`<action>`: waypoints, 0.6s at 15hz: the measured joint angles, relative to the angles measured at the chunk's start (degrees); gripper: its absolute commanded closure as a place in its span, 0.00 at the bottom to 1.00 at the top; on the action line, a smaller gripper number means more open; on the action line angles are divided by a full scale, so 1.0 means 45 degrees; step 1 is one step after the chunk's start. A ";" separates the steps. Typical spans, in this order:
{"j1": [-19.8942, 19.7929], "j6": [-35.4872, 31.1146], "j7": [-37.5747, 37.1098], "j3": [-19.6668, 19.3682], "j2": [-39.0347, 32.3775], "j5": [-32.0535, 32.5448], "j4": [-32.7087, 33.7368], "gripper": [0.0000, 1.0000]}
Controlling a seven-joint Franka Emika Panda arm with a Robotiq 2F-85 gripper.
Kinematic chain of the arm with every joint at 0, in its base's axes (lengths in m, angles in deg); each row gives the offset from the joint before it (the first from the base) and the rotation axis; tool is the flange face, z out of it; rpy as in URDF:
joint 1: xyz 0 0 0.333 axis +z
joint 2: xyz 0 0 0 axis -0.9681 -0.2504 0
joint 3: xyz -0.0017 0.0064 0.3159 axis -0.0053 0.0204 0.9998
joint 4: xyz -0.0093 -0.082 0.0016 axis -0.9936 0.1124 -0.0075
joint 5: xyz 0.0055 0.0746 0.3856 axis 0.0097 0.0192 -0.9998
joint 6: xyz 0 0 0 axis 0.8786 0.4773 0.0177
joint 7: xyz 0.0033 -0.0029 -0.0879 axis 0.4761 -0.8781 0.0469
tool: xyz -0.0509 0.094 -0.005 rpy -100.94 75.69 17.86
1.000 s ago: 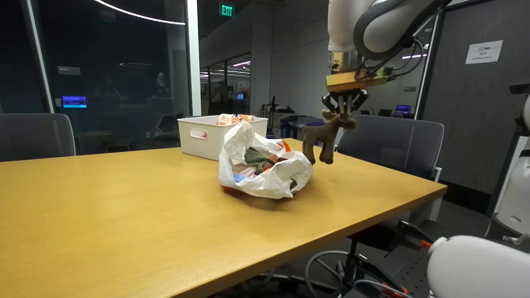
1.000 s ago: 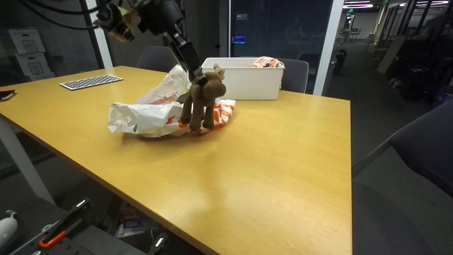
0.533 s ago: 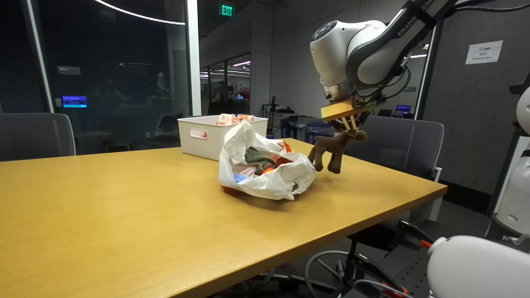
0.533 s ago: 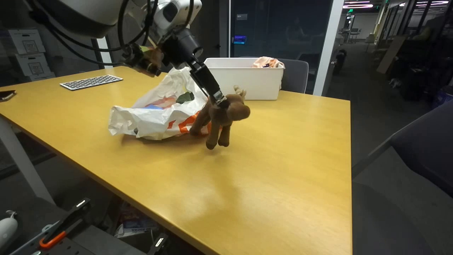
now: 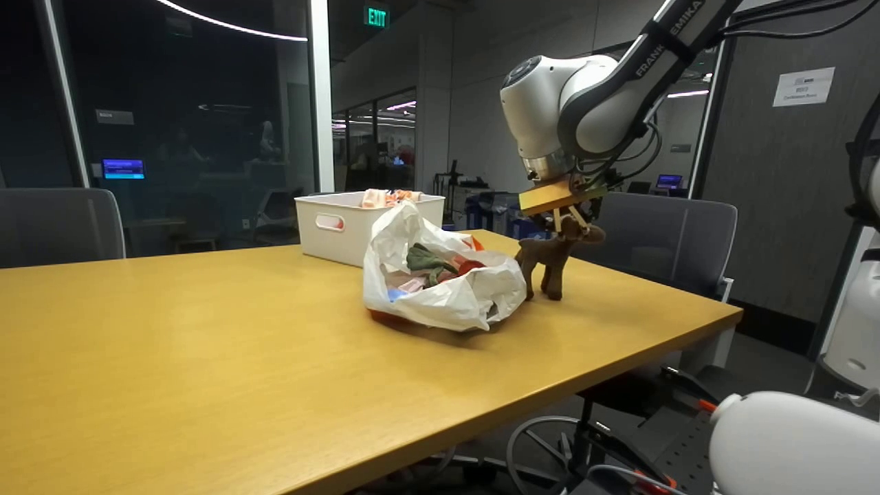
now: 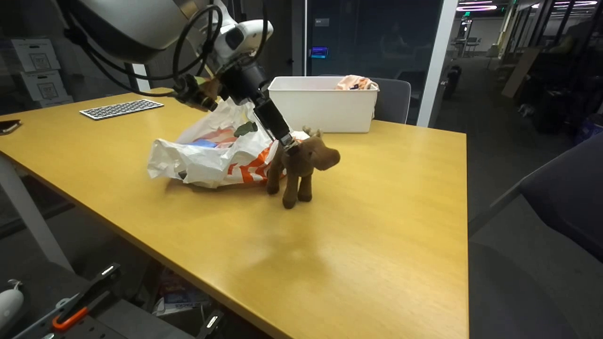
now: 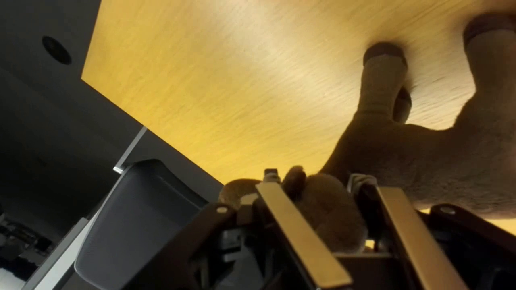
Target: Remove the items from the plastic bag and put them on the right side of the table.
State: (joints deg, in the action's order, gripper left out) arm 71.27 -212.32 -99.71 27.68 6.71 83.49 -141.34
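A brown plush moose (image 5: 548, 256) stands on the table (image 6: 377, 235) beside the bag; its feet touch the wood in the wrist view (image 7: 423, 161). My gripper (image 5: 571, 228) is at its head and neck, in the wrist view (image 7: 316, 179) with the fingers spread on either side of the head. The jaws stand wide apart, so the gripper is open around the toy. The white plastic bag (image 5: 454, 306) lies crumpled and open, and also shows in an exterior view (image 6: 198, 162). Inside are a dark green cloth-like item (image 5: 426, 260) and red, pink and blue items, partly hidden.
A white bin (image 6: 325, 110) with a patterned cloth (image 6: 356, 83) stands behind the bag. A keyboard (image 6: 121, 109) lies on the far part of the table. A chair (image 5: 667, 234) stands close to the table edge by the arm.
The gripper has carried the moose down, away from the bag, and the toy now stands on the table. The fingers have spread apart since half a second ago.
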 measured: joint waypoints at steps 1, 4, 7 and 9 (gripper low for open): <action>0.0133 0.0053 0.0007 0.0001 0.0004 0.0038 0.0128 0.15; 0.0731 0.0364 0.0247 0.0140 0.0450 0.0318 0.0534 0.00; 0.1696 0.0158 0.1334 0.0482 0.1301 -0.0045 0.0709 0.00; 0.2333 -0.0303 0.1942 0.0794 0.1567 -0.0550 0.0842 0.00</action>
State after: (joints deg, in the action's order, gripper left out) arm 81.77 -213.68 -90.97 31.25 13.76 81.02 -137.55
